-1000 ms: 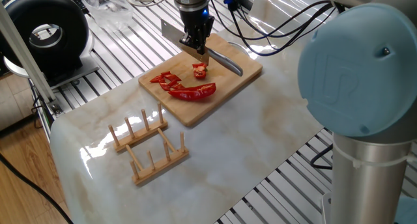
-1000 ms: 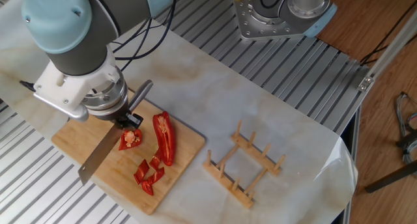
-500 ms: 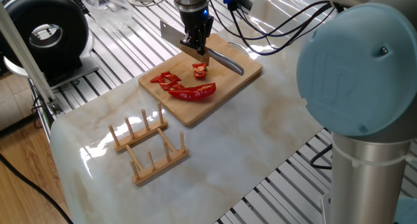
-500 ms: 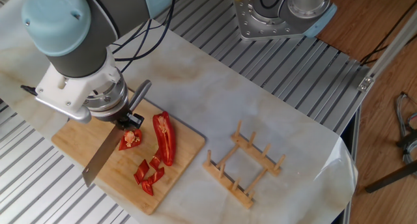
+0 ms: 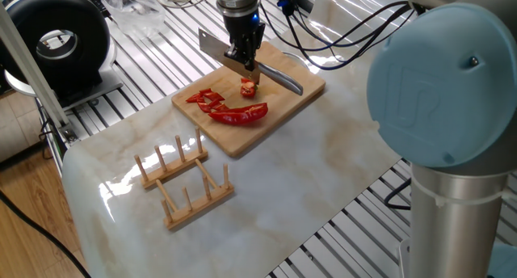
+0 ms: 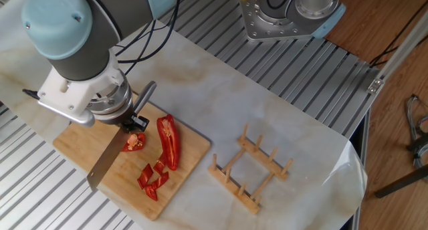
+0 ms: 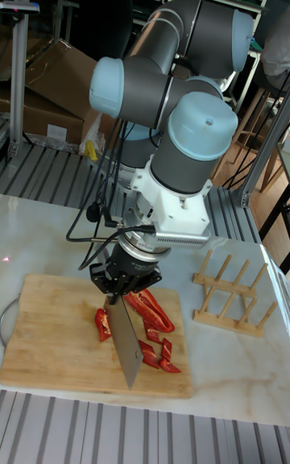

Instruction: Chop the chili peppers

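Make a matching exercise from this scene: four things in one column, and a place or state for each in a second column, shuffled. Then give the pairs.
Things:
1. knife
2. long chili half
3. small chili piece
4. wooden rack

Places or states:
A. lying whole on the cutting board, beside a cluster of cut bits
B. standing on the marble table, off the board
C. held in the gripper, blade angled down over the board
D. right beside the blade, under the gripper

Pairs: 1-C, 2-A, 3-D, 4-B
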Action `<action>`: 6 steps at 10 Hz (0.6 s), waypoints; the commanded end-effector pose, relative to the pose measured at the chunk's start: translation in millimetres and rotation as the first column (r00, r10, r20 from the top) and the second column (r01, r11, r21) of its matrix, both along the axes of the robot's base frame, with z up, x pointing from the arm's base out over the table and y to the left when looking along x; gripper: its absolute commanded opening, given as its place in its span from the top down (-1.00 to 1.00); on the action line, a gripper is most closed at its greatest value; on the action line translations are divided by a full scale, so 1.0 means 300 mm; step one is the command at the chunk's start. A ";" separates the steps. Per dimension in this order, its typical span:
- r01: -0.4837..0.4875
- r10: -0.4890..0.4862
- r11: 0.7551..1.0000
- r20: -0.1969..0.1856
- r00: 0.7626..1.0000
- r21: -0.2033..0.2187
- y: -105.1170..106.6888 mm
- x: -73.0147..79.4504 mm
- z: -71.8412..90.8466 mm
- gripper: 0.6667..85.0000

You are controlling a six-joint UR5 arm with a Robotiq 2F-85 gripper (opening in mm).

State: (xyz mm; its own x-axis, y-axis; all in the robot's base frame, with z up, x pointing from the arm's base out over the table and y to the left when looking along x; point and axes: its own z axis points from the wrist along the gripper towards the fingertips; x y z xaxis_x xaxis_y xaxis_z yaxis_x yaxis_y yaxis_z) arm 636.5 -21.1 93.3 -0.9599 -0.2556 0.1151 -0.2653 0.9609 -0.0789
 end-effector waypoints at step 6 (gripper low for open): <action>0.045 -0.045 0.999 -0.010 0.999 -0.004 -0.018 -0.025 0.005 0.98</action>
